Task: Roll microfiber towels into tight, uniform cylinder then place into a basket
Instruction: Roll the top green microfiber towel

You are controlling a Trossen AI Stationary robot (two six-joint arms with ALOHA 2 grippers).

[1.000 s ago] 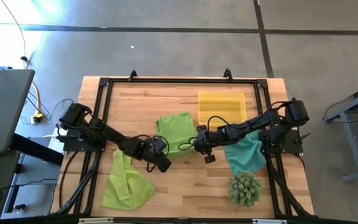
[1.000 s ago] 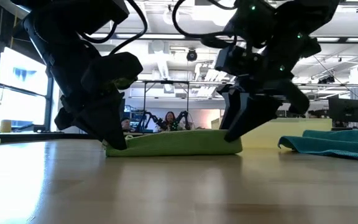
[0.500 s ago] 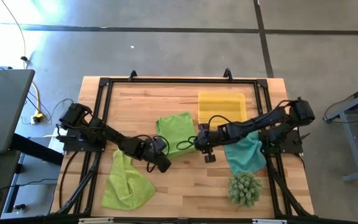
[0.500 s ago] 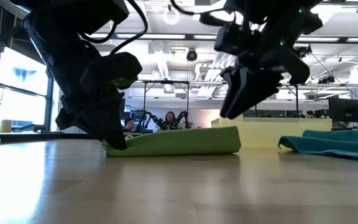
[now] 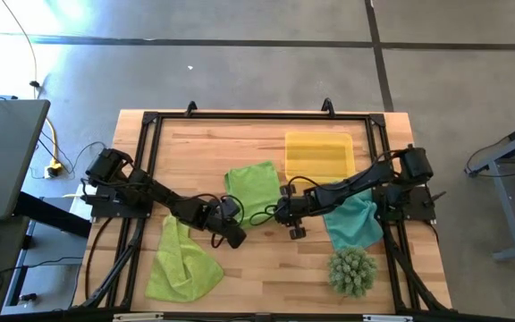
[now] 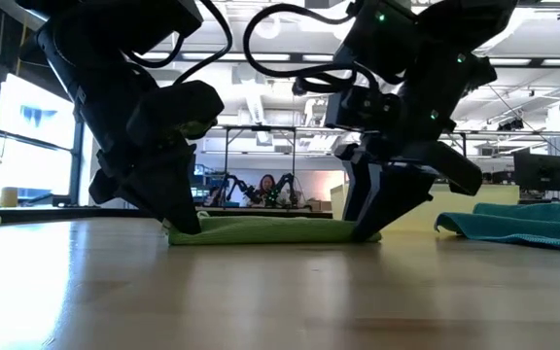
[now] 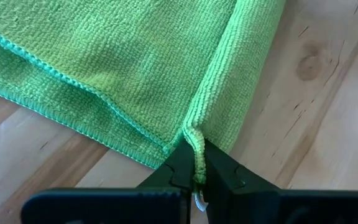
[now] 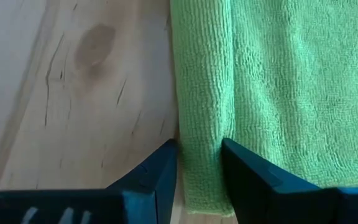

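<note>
A lime-green towel (image 5: 251,186) lies flat at the table's middle, its near edge turned over into a narrow roll (image 7: 229,74). My left gripper (image 5: 236,235) is shut on the roll's left end. My right gripper (image 5: 285,216) is part open around the roll's right end. A second lime-green towel (image 5: 182,262) lies crumpled at the near left. A teal towel (image 5: 356,222) lies at the right, partly under my right arm. The yellow basket (image 5: 318,154) stands at the far right. My left gripper pinches the end tip of the rolled edge (image 7: 197,151) between its two fingertips, at the towel's near left corner. The fingers slant down onto it in the low view (image 6: 185,226). The towel lies on the table. My right gripper has the rolled edge (image 8: 199,140) between its two fingers, near the roll's right end. The fingers (image 8: 164,167) lie across the roll and point down in the low view (image 6: 363,231). The roll rests on the table.
A spiky green ball-shaped plant (image 5: 352,271) stands at the near right, close to the teal towel. A black frame (image 5: 257,116) runs along the table's far and side edges. Bare wood shows at the near middle (image 5: 266,277).
My right gripper rose off the table, then came down again on the towel's near edge. The towel's right end stood higher half a second ago and lies lower now. My left gripper has kept still.
</note>
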